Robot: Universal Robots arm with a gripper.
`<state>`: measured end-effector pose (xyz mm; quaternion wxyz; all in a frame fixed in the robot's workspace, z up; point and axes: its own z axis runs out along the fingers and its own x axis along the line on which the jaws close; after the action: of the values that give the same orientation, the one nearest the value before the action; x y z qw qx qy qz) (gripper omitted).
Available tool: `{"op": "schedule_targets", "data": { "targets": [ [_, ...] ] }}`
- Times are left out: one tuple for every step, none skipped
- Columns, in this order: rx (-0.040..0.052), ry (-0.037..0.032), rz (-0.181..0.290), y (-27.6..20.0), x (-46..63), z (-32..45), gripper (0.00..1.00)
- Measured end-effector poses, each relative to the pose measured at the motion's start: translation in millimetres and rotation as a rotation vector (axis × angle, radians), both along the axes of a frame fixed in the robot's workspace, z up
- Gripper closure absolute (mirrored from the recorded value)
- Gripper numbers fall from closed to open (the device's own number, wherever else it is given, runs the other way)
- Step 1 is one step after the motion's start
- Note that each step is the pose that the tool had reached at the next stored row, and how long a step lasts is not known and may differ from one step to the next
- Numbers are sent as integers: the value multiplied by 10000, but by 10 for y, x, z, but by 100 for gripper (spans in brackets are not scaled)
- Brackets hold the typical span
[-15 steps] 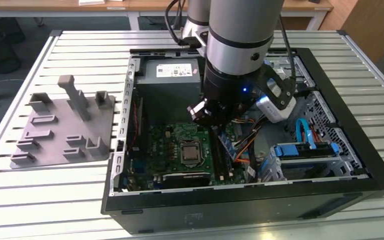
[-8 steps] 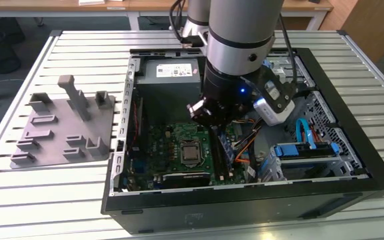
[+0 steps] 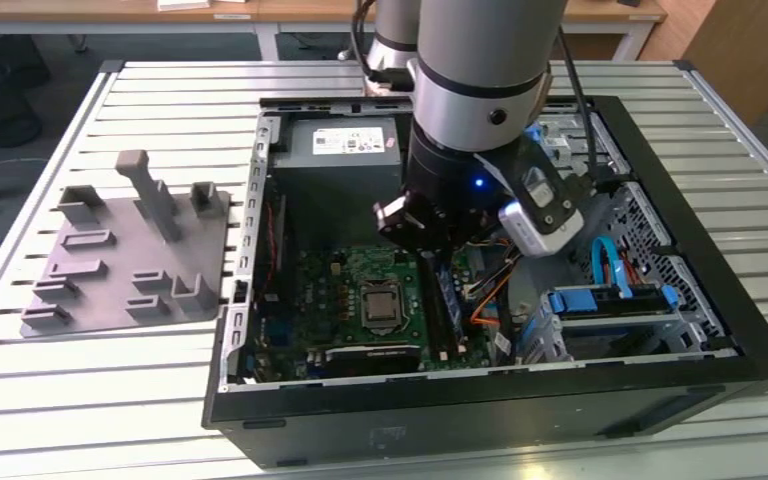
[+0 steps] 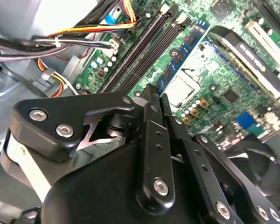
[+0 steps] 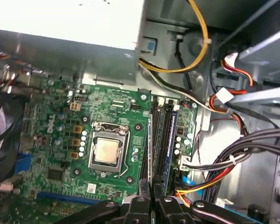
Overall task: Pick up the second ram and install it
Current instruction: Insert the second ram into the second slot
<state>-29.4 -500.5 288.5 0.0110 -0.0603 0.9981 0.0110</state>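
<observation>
Within the end effector's [image 4: 152, 92] grip, the second ram [image 4: 183, 53] parallels the slots [image 4: 137, 53].

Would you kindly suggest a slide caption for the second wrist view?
Hand closed on the second ram, its chip face showing above the motherboard beside the processor socket.

second ram [image 5: 149, 149] edge-on, upright just beside CPU socket [image 5: 107, 151] | gripper [image 5: 152, 201] clamped on its end | green motherboard [image 5: 51, 121] beneath

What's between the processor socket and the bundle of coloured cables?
In the first wrist view, the black memory slots lie between processor socket and cable bundle, with a blue ram strip edge-on nearest the socket.
</observation>
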Motion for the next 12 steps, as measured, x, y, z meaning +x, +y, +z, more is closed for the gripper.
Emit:
{"op": "schedule_targets", "data": {
  "targets": [
    [-1,1,-180,0,0,-1,86],
    [-1,1,-371,0,0,-4,86],
    [-2,1,-539,0,0,-5,86],
    [-2,1,-700,0,0,-8,86],
    [-2,1,-853,0,0,-9,86],
    [0,1,-990,0,0,-10,86],
    [12,1,-1111,0,0,-11,86],
    [28,1,-1227,0,0,-12,86],
    [47,3,-1348,0,0,-13,86],
    [75,5,-1434,0,-1,-13,86],
    [135,8,-1473,-1,-1,-13,86],
    [228,15,-1494,-1,-1,-13,86]
  ]
}}
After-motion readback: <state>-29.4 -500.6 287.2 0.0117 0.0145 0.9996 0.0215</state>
